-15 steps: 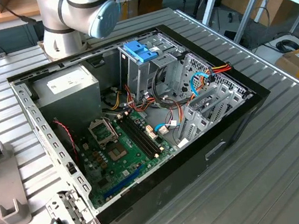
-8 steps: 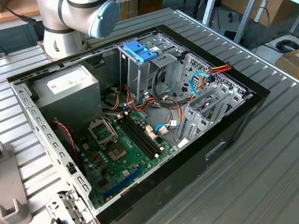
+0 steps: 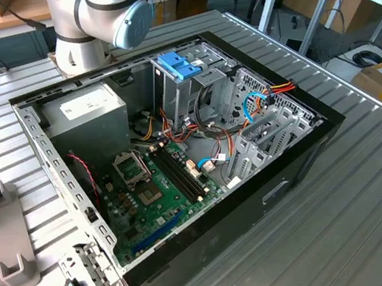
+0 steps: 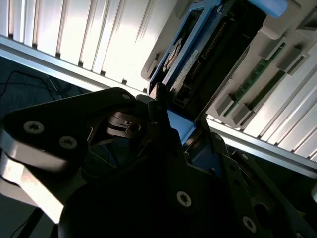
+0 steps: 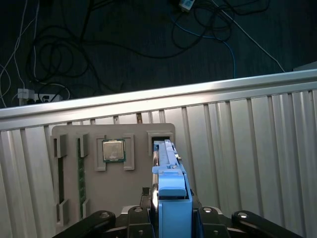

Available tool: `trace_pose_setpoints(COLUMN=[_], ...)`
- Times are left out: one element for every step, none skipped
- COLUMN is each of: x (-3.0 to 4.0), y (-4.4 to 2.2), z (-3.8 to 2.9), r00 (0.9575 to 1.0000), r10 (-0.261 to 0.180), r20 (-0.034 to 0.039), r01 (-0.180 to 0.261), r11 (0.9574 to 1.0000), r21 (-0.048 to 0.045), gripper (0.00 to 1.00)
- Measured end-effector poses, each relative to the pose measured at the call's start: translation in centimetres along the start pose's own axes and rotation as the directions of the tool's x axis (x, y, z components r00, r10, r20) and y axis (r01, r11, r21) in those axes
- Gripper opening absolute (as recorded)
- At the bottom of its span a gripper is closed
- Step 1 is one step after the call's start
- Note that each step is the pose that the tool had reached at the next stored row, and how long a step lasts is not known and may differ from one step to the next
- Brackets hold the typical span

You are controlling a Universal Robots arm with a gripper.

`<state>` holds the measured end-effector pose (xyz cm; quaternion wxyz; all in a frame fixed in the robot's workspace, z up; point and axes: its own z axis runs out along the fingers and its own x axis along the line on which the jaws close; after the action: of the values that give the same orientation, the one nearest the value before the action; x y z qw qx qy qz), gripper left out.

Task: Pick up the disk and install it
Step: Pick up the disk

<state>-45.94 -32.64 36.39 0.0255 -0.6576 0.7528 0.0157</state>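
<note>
First wrist view: your gripper (image 5: 172, 214) is pinching the disk (image 5: 171, 191), with a black finger against each blue side.
Second wrist view: the gripper (image 4: 176, 121) shows the same pinch, and the disk (image 4: 208, 54) has its connector end in sight.
Disk: it stands on edge over the grey tray (image 5: 136, 186). Its far end is at a tray pocket, and you cannot tell whether they touch.
Tray: a processor chip (image 5: 113, 150) lies just beside that pocket, with a memory stick (image 5: 80, 171) further along.
Table: the tray rests on the ribbed metal table (image 5: 237, 148), near its edge. Cables (image 5: 99, 49) lie on the dark floor beyond.
Exterior view: the arm (image 3: 93, 20) rises behind the open computer case (image 3: 304, 161). Inside are a blue latch (image 3: 179, 64), a grey box (image 3: 90, 112) and the green board (image 3: 155, 193).
</note>
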Motion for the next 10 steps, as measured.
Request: trace_pose_setpoints(x=[0.00, -0.01, -0.01, -0.01, -0.01, -0.02, -0.02, -0.02, -0.02, -0.03], y=[0.00, 0.00, 0.00, 0.00, 0.00, 0.00, -0.01, 0.00, 0.00, 0.00], z=[-0.04, -0.08, -0.14, -0.18, -0.22, -0.28, -0.32, -0.36, -0.40, -0.44], r00=[1.0000, 1.0000, 1.0000, 1.0000, 1.0000, 1.0000, 1.0000, 1.0000, 1.0000, 1.0000], r10=[0.000, 0.000, 0.000, 0.000, 0.000, 0.000, 0.000, 0.000, 0.000, 0.000], r20=[0.0000, 0.0000, 0.0000, 0.0000, 0.0000, 0.0000, 0.0000, 0.0000, 0.0000, 0.0000], r01=[0.000, 0.000, 0.000, 0.000, 0.000, 0.000, 0.000, 0.000, 0.000, 0.000], r11=[1.0000, 1.0000, 1.0000, 1.0000, 1.0000, 1.0000, 1.0000, 1.0000, 1.0000, 1.0000], r21=[-0.0001, 0.0000, 0.0000, 0.0000, 0.0000, 0.0000, 0.0000, 0.0000, 0.0000, 0.0000], gripper=[0.37, 0.37, 0.37, 0.37, 0.37, 0.37, 0.37, 0.37, 0.37, 0.37])
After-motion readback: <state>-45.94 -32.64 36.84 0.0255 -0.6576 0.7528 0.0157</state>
